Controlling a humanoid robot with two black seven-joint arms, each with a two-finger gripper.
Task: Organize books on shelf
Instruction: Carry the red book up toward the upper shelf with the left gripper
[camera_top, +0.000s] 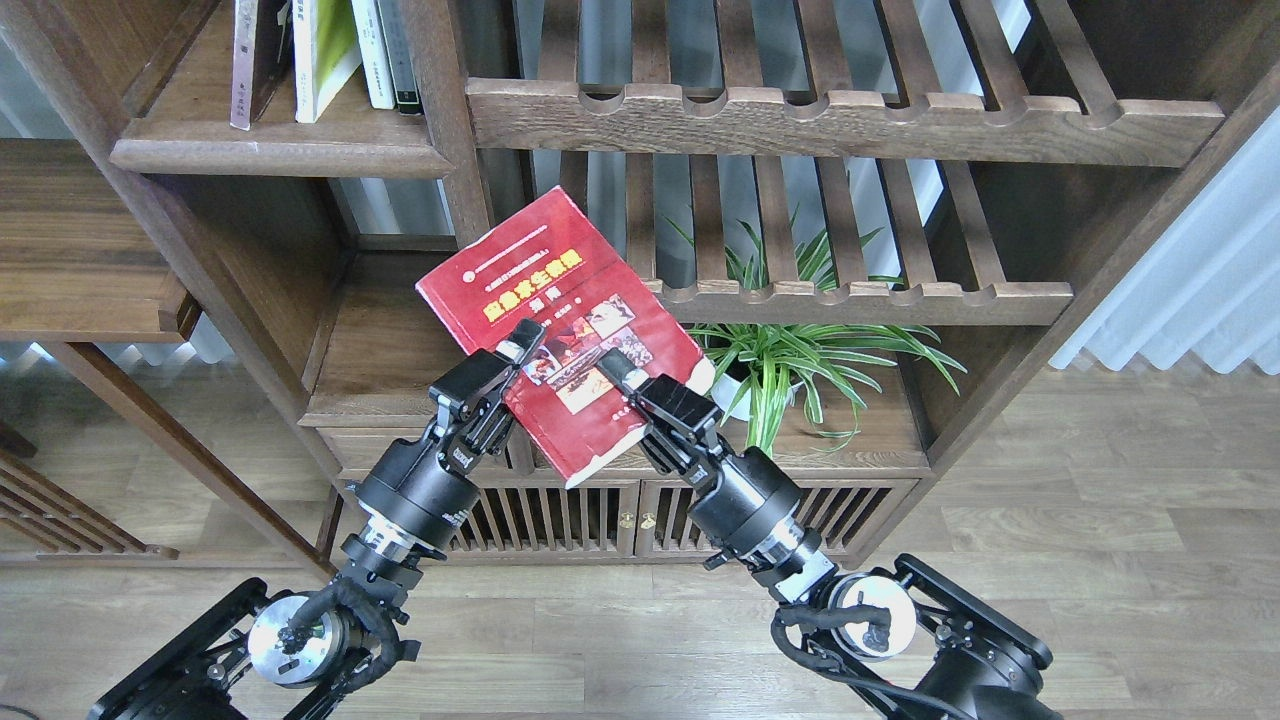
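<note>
The red book (545, 290) with a yellow title and photos hangs tilted in the air in front of the bookcase, cover facing me. My left gripper (512, 352) is shut on its lower left edge. My right gripper (622, 378) is shut on its lower right part. The shelf (270, 150) is the dark brown board at the upper left. On it stand the dark maroon book (250, 60) and the yellow-green book (322, 50), with a slim white volume (372, 50) and a dark-spined one (400, 55) to their right.
Slatted racks with notched rails (840, 125) fill the upper right. A potted spider plant (780, 360) stands just right of the red book on the low cabinet top (385, 350). A wooden upright (450, 120) separates the shelf from the racks.
</note>
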